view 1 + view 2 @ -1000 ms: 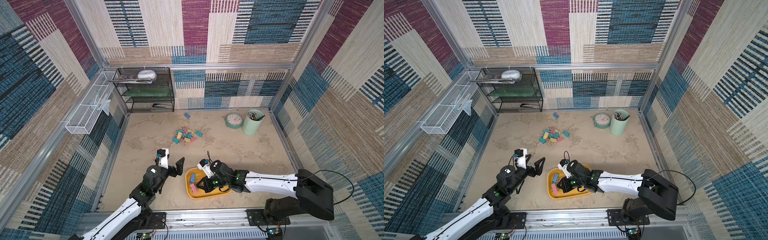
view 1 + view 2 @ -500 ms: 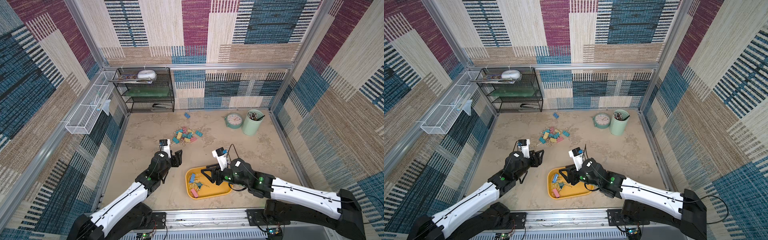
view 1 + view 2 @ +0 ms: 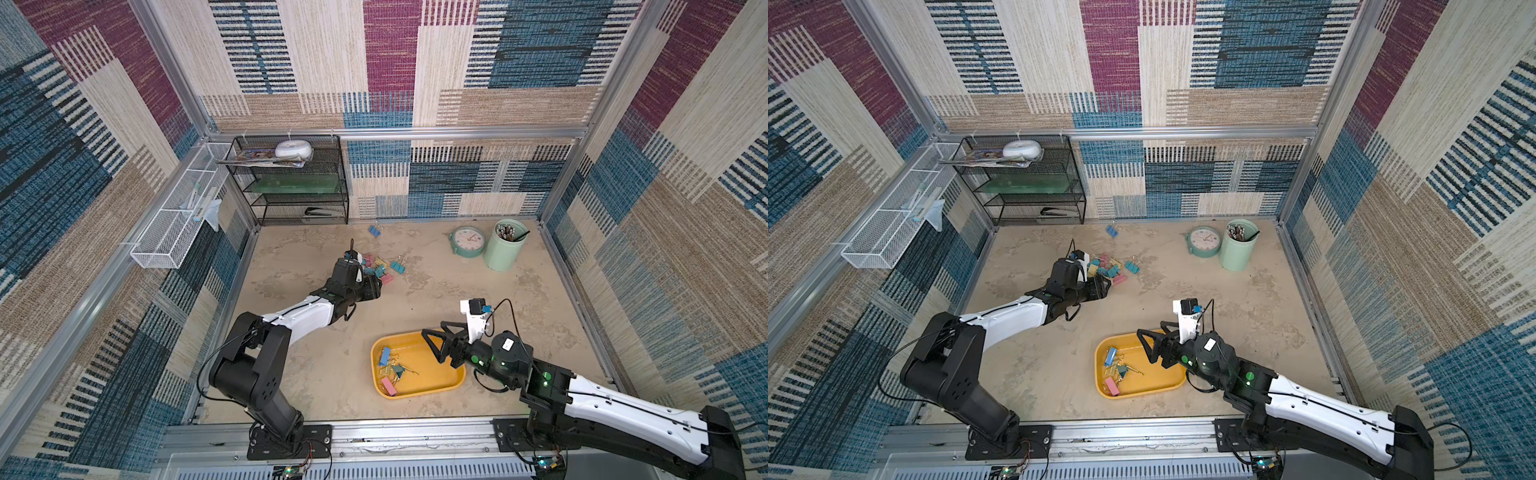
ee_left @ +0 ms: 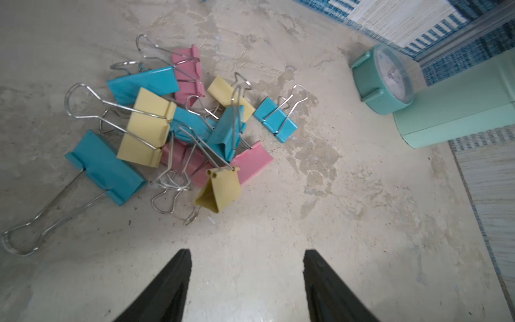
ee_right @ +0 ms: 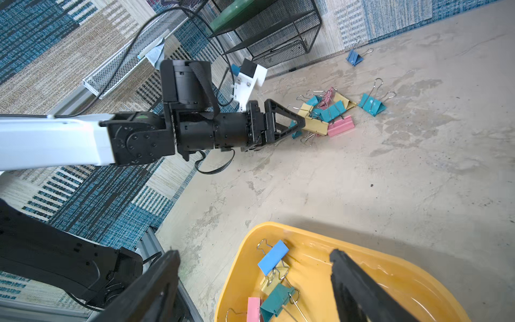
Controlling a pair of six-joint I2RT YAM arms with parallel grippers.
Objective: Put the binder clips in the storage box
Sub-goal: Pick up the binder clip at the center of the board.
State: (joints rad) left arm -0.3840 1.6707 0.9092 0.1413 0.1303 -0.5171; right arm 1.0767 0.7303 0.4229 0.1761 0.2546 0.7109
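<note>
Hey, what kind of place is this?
Probably a robot test cell staged as a desk: aluminium framing holding patterned wall panels, two arms bolted to a rail, office props like the pen cup.

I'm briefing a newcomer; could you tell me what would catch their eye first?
A heap of pastel binder clips lies on the tabletop, the left gripper open just short of it. Nearer the robot, the yellow storage box holds a few more under the open right gripper.
</note>
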